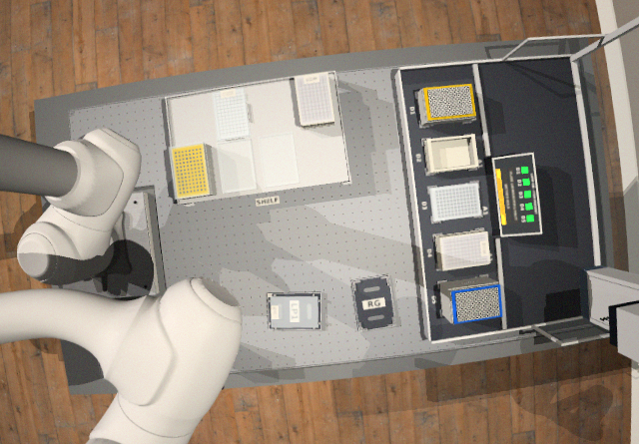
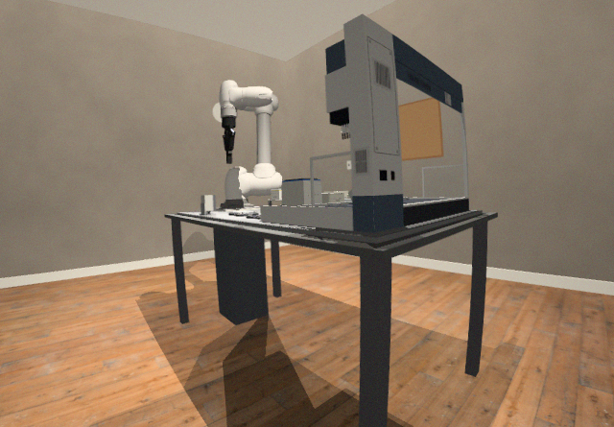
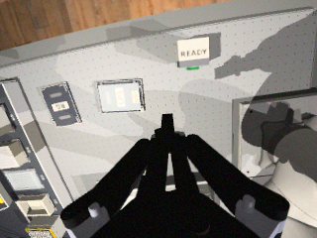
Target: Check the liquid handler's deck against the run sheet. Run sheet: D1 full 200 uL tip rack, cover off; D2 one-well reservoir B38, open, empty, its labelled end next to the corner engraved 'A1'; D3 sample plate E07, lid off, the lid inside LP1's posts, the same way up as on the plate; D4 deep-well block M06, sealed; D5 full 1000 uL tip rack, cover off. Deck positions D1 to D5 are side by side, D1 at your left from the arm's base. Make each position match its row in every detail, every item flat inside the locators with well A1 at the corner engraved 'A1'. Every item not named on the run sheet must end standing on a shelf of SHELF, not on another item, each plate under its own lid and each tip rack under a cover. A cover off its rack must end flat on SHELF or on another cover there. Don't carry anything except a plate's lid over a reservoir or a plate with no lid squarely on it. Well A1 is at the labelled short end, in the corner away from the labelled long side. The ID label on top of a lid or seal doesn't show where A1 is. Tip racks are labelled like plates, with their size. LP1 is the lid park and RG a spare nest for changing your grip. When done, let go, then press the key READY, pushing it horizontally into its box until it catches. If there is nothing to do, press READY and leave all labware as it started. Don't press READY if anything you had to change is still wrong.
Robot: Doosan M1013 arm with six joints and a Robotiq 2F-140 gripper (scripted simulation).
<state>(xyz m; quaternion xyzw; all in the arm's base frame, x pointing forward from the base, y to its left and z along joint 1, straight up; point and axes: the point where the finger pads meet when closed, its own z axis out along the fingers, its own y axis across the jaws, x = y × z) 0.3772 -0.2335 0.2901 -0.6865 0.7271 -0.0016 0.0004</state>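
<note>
My gripper [image 3: 167, 122] [image 2: 228, 156] is shut and empty, and hangs high above the table's near side; in the top view the arm hides it. The READY key [image 3: 193, 50] stands ahead of the fingertips near the table edge. On the deck, D1 holds a yellow-rimmed tip rack [image 1: 448, 101], D2 an open reservoir [image 1: 450, 154], D3 an uncovered plate [image 1: 454, 202], D4 a sealed deep-well block [image 1: 462, 249], and D5 a blue-rimmed tip rack [image 1: 477, 302]. A lid lies inside LP1's posts [image 1: 295, 310], also in the wrist view [image 3: 120, 95].
SHELF [image 1: 257, 135] carries a yellow tip rack [image 1: 191, 171], two plates [image 1: 231, 113] [image 1: 315, 99] and flat covers [image 1: 279, 161]. The RG nest [image 1: 373, 303] holds nothing. The handler's panel [image 1: 517, 194] shows green lights. The arm's elbow [image 1: 170, 336] overhangs the table's near corner.
</note>
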